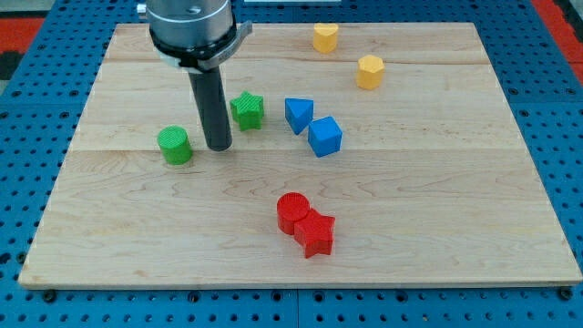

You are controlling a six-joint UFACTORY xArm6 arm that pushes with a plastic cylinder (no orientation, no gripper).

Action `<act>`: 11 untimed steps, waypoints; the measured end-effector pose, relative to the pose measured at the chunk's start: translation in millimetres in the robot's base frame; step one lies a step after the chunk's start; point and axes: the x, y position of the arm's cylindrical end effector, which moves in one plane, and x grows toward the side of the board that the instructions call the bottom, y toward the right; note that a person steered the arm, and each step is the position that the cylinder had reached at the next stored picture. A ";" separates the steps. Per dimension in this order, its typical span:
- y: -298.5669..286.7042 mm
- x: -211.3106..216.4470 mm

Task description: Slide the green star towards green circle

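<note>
The green star [247, 110] lies on the wooden board [301, 237] left of centre, toward the view's top. The green circle [174, 145], a short cylinder, stands to its lower left. My tip [219, 146] rests on the board between them, just right of the green circle and below-left of the green star. The dark rod rises from the tip toward the view's top, and its side is close to the star's left edge.
A blue triangle [298, 114] and a blue cube [324, 136] sit right of the star. Two yellow blocks [325, 37] [370, 71] lie at the top right. A red circle [292, 211] and a red star [316, 233] touch near the bottom centre.
</note>
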 end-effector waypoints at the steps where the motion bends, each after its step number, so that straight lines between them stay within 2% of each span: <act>1: -53.9 4.4; 2: -73.3 -13.3; 3: 15.9 -16.1; 4: 71.2 -24.5; 5: 59.4 -56.2; 6: -28.1 -66.3; 7: -51.7 -81.9; 8: -29.8 -132.0; 9: -67.0 -165.4; 10: -63.1 -210.3; 11: -97.8 -230.3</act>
